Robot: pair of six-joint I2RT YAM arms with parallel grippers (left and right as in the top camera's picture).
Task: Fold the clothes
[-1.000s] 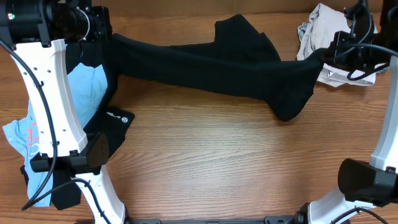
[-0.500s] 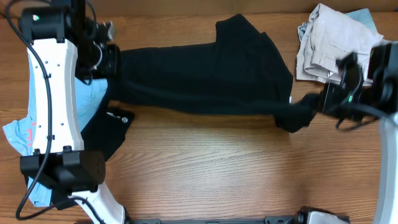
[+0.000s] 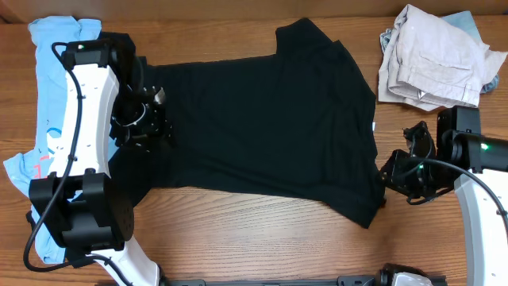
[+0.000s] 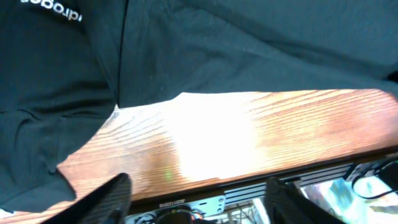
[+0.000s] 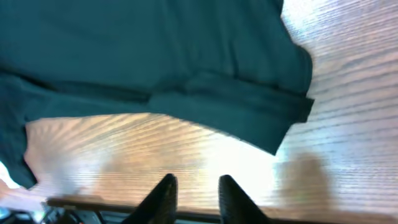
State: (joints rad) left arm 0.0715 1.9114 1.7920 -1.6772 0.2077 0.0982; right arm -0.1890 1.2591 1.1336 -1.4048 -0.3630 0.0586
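Wooden table (image 3: 262,238) under bright light, and we start at the left gripper (image 4: 199,199): fingers spread wide, nothing between them, hanging over bare wood just off the hem of the black tee (image 3: 270,119). Beside that hem lies a black logo garment (image 4: 43,37), white lettering at its top edge. Over to the right gripper (image 5: 196,199): fingers only a narrow gap apart, nothing pinched, wood showing between them, just beyond the tee's sleeve. From overhead, the tee lies spread across the middle of the table, the left gripper at its left edge, the right just off its lower right corner. A blue tee (image 3: 55,48) sits under the left arm, and a beige heap (image 3: 432,56) is top right.
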